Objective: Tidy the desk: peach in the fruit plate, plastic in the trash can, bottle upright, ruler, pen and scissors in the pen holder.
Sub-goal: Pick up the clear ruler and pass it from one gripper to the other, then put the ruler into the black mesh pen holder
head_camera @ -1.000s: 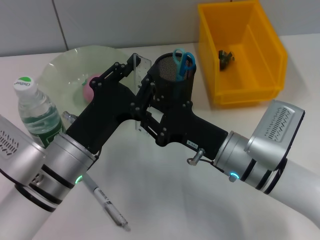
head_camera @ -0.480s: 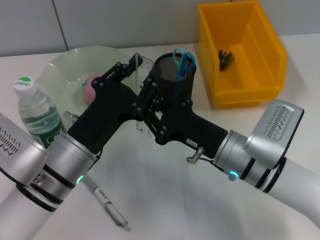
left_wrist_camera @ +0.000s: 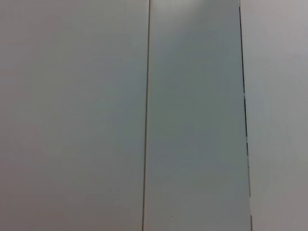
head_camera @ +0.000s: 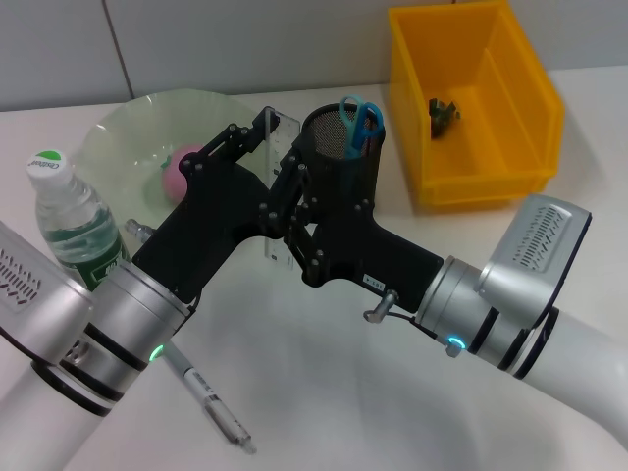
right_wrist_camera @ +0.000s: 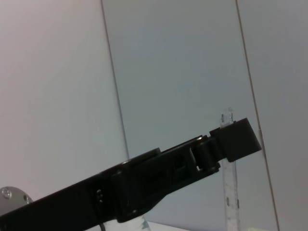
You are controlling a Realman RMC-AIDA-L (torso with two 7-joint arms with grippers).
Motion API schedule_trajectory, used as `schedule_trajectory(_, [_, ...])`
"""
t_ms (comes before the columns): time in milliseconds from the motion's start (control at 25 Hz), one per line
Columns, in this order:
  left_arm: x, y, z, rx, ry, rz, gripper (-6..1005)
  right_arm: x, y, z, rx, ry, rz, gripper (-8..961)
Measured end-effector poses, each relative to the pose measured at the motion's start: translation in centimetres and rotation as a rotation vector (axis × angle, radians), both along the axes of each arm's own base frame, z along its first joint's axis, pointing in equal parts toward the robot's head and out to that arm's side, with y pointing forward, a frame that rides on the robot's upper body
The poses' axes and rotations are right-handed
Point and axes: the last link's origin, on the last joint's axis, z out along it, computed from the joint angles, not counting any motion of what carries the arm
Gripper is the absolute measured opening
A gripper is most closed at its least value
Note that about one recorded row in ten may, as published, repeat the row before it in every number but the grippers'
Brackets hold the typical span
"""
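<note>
Lab or office desk staged for robot tidying.
White tabletop (head_camera: 334,392) against grey panelled wall (head_camera: 245,39); yellow plastic bin (head_camera: 476,108) at 1 o'clock, black mesh pen holder (head_camera: 343,147) at 12, green plate (head_camera: 147,128) at 11, water bottle (head_camera: 74,221) at 9, pen (head_camera: 206,397) at 7.

Clear, glassy plastic ruler (head_camera: 282,186); black wire-mesh metal pen holder (head_camera: 345,147); glossy yellow moulded-plastic bin (head_camera: 476,108); translucent pale-green fruit plate (head_camera: 118,137), smooth and slightly shiny; clear ribbed plastic bottle (head_camera: 69,221) with matt white cap; matt black left pincer (head_camera: 257,132) on a brushed silver metal arm; smooth matt white tabletop (head_camera: 334,392).
</note>
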Motion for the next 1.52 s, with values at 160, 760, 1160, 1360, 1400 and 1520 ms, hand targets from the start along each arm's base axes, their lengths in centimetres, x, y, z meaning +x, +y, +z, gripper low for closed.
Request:
schedule_trajectory(160, [0.00,-0.01,-0.02,-0.001,0.000,0.000,417,0.01,-0.01,-0.06,-0.003,-0.004,0.001,19])
schedule_trajectory(760, [0.06,0.17,0.01,-0.006,-0.007,0.007,419,0.22,-0.25,-0.22,-0.015,-0.018,0.007,20])
schedule_trajectory(1160, [0.03,0.15,-0.04,-0.032,-0.025,0.014,616,0.32,-0.08,-0.15,-0.010,-0.019,-0.001,30])
schedule_trajectory(1360, [0.02,0.16,-0.01,-0.041,-0.036,0.017,798,0.43,0.04,0.01,0.003,-0.009,-0.018,34])
schedule_trajectory(1400, [-0.02,-0.08,0.12,-0.057,-0.056,0.013,798,0.62,0.08,0.22,0.018,0.001,-0.033,35])
schedule_trajectory(1520, [-0.20,-0.55,0.26,-0.100,-0.085,0.000,797,0.84,0.18,0.57,0.037,0.011,-0.043,38])
